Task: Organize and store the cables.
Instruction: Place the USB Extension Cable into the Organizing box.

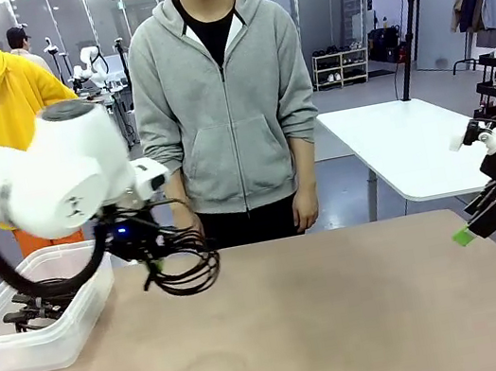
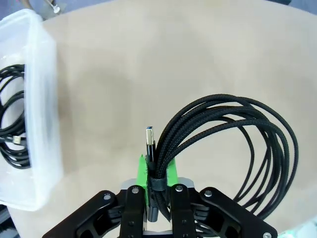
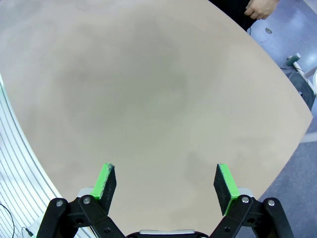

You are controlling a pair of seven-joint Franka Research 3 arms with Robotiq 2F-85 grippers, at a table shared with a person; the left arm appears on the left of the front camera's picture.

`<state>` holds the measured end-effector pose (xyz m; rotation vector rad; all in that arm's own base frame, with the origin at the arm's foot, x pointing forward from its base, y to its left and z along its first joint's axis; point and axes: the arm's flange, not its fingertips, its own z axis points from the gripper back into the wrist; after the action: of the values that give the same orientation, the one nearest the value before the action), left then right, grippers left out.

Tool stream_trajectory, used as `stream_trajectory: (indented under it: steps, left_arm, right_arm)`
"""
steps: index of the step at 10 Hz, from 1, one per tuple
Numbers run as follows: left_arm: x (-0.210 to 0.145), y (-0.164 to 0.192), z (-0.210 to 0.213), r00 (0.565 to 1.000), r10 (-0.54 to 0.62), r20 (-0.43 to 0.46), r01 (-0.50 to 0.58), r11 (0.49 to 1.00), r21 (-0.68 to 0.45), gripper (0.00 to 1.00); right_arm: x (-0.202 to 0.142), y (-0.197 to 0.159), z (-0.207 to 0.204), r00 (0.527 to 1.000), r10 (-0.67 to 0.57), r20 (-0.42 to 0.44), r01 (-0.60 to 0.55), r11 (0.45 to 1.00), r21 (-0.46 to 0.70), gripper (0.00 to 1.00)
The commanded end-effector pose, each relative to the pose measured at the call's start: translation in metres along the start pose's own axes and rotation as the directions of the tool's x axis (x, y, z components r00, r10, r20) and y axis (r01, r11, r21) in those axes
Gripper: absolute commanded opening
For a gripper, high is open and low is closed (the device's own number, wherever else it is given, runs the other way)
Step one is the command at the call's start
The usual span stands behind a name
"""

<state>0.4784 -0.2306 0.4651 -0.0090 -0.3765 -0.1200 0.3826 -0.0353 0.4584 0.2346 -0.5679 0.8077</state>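
Note:
My left gripper (image 2: 157, 171) is shut on a coiled black cable (image 2: 237, 148), pinching its bound neck between the green pads, with a USB plug sticking up beside them. In the front view that gripper (image 1: 149, 251) hangs over the table's left part with the cable coil (image 1: 185, 264) dangling just right of the clear plastic bin (image 1: 52, 326). More black cables (image 1: 29, 308) lie inside the bin, seen in the left wrist view as loops (image 2: 12, 114) behind the bin wall (image 2: 42, 124). My right gripper (image 3: 166, 181) is open above bare table, at the table's right edge (image 1: 485, 219).
A person in a grey hoodie (image 1: 224, 103) stands at the far side of the table, hands hanging at the edge. The brown tabletop (image 1: 349, 321) stretches bare between the arms. A white table (image 1: 404, 143) stands behind on the right.

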Motion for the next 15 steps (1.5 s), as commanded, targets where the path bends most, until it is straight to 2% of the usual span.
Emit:
stream_trajectory:
  steps: [1,3,4,5,8,9,10,12,13,15]
  left_arm:
    - [-0.015,0.051,0.010,0.999,-0.041,0.007,0.042,0.997,-0.070,0.00]
    - [-0.025,0.090,0.020,0.993,-0.098,0.070,0.102,0.993,-0.060,0.00]
    - [-0.030,0.100,0.020,0.988,-0.135,0.071,0.142,0.983,-0.114,0.00]
    - [-0.015,0.075,0.015,0.997,-0.071,0.017,0.072,0.997,-0.028,0.00]
    - [-0.015,0.075,0.015,0.997,-0.071,0.017,0.072,0.997,-0.028,0.00]
    - [-0.023,0.081,0.015,0.995,-0.092,0.022,0.093,0.994,-0.049,0.17]
    - [-0.019,0.097,0.033,0.978,-0.175,0.109,0.182,0.982,-0.055,0.17]
    - [-0.010,0.166,0.042,0.964,-0.259,0.060,0.257,0.966,0.032,0.17]
    - [-0.005,0.194,0.038,0.953,-0.294,0.075,0.292,0.956,0.038,0.17]
    - [0.014,0.236,0.018,0.969,-0.220,0.109,0.208,0.972,0.106,0.17]
  right_arm:
    - [0.002,0.002,0.001,1.000,-0.023,-0.017,0.023,1.000,-0.002,1.00]
    - [0.002,0.002,0.001,1.000,-0.023,-0.017,0.023,1.000,-0.002,1.00]
    - [0.002,0.002,0.001,1.000,-0.023,-0.017,0.023,1.000,-0.002,1.00]
    - [0.002,0.002,0.001,1.000,-0.023,-0.017,0.023,1.000,-0.002,1.00]
    - [0.002,0.002,0.001,1.000,-0.023,-0.017,0.023,1.000,-0.002,1.00]
    - [0.002,0.002,0.001,1.000,-0.023,-0.017,0.023,1.000,-0.002,1.00]
    - [0.002,0.002,0.001,1.000,-0.023,-0.017,0.023,1.000,-0.002,1.00]
    - [0.002,0.002,0.001,1.000,-0.023,-0.017,0.023,1.000,-0.002,1.00]
    - [0.002,0.002,0.001,1.000,-0.023,-0.017,0.023,1.000,-0.002,1.00]
    - [0.002,0.002,0.001,1.000,-0.023,-0.017,0.023,1.000,-0.002,1.00]
